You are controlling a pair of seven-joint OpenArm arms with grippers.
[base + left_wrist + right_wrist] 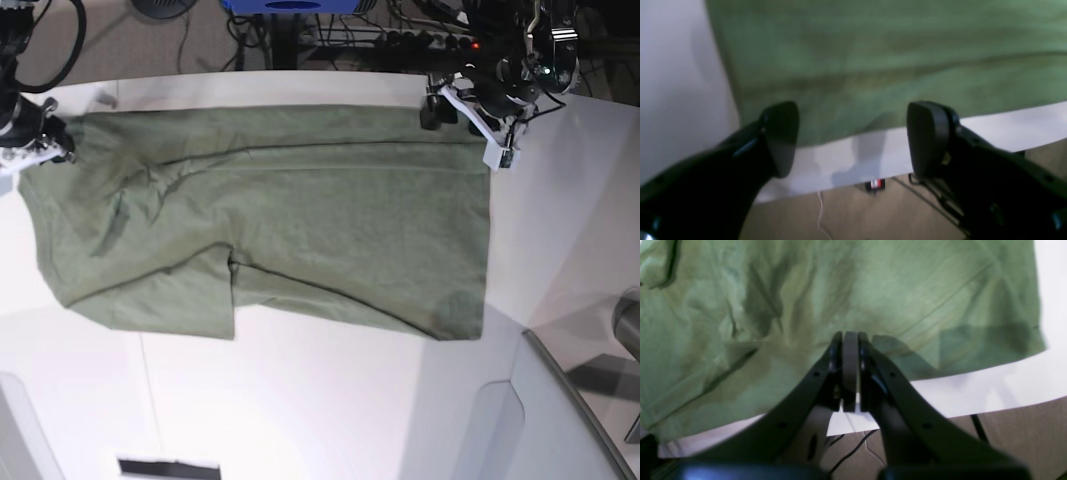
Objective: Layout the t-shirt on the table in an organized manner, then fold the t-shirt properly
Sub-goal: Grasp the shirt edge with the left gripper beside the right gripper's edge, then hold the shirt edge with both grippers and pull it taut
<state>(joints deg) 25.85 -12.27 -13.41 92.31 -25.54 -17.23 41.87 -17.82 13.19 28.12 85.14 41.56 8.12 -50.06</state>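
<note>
T-shirt (pixel 300 230) between both far-edge grippers — left fingers (pixel 783 136) apart, right fingers (pixel 850 370) closed, empty.

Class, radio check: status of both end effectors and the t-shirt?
Left end effector open, empty. Right end effector shut, nothing visibly pinched. T-shirt spread on table, wrinkled. No obstruction seen.

Left gripper (pixel 853 138): glossy black curved fingers ending in matte, rounded dark-grey pads (pixel 783 136). Right gripper (pixel 850 373): matching black fingers with small round holes along the sides (pads grey). In base view, white parts and black cables show on both arms.
</note>
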